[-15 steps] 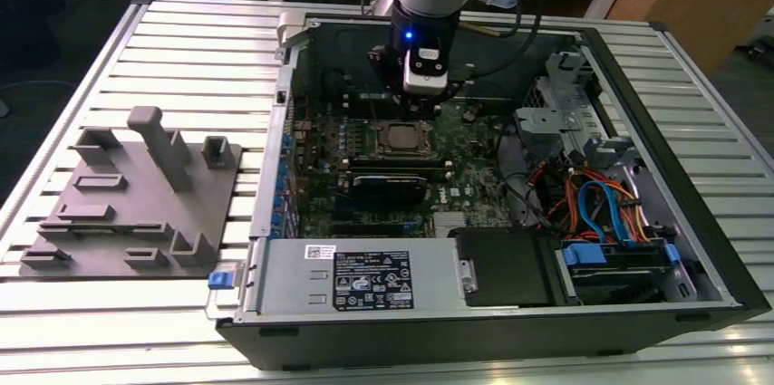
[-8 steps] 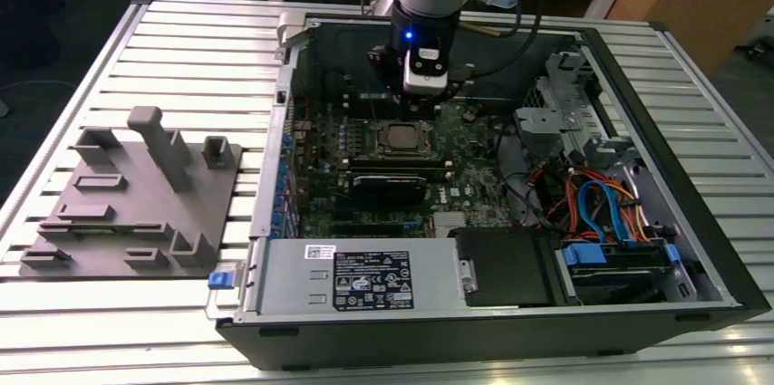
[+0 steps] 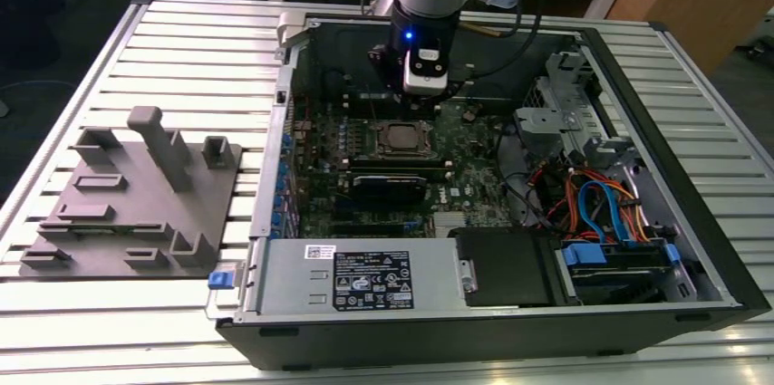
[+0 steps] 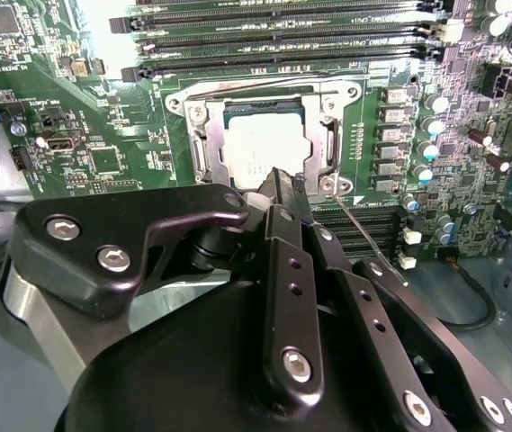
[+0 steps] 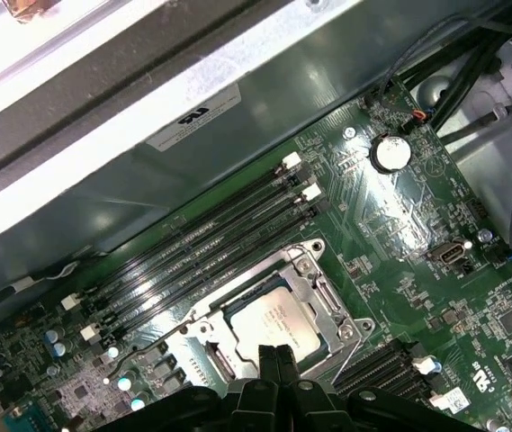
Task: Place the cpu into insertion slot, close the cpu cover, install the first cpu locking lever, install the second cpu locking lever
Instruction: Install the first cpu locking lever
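Exterior view, read from that view's left to its right. A grey fixture plate (image 3: 121, 213) lies on the slatted table (image 3: 121, 340), well apart from the gripper (image 3: 416, 93), on the exterior view's left of it. Next is the open computer case (image 3: 484, 335), with the arm reaching down into it. The gripper hangs over the green circuit board (image 3: 466, 190), at the far edge of the insertion slot (image 3: 382, 138). The cpu (image 3: 405, 138) sits in that slot, just on the near side of the gripper, silvery top up. Blue and orange cables (image 3: 599, 208) lie well off to the exterior view's right of the gripper.

Second wrist view: fingers (image 4: 284, 193) are pressed together, with nothing visible between them. Their tips stand at the edge of the cpu (image 4: 263, 142). Whether they touch it or sit just above it, cannot tell. The cpu cover (image 4: 329, 144) lies flat around the chip, which shows through its window. A thin metal rod (image 4: 368, 238) slants away from the cover's corner, just beside the fingertips. Long black memory slots (image 4: 282, 36) lie beyond the socket from the gripper.

First wrist view: fingertips (image 5: 273, 358) are closed tip to tip at the cpu (image 5: 272, 319) edge. A coin cell (image 5: 390, 153) sits well apart from them.
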{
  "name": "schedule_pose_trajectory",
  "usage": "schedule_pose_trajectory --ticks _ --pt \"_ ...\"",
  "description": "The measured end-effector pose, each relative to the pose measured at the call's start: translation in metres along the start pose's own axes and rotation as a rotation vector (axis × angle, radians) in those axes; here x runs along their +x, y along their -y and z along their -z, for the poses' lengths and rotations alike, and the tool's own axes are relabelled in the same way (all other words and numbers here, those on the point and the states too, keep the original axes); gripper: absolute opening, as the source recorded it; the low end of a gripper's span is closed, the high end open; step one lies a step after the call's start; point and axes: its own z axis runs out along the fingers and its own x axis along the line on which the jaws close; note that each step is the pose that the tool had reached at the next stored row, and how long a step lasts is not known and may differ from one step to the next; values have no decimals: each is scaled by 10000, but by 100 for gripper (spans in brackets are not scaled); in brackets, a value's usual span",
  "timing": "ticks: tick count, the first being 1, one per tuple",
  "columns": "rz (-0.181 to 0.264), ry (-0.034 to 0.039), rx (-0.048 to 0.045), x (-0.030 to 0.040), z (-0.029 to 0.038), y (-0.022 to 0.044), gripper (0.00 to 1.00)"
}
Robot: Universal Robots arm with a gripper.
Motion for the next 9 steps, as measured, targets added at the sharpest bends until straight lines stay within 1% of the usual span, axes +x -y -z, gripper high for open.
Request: schedule_pose_trajectory --ticks 9 --pt "0 -2 -5 0 0 0 10"
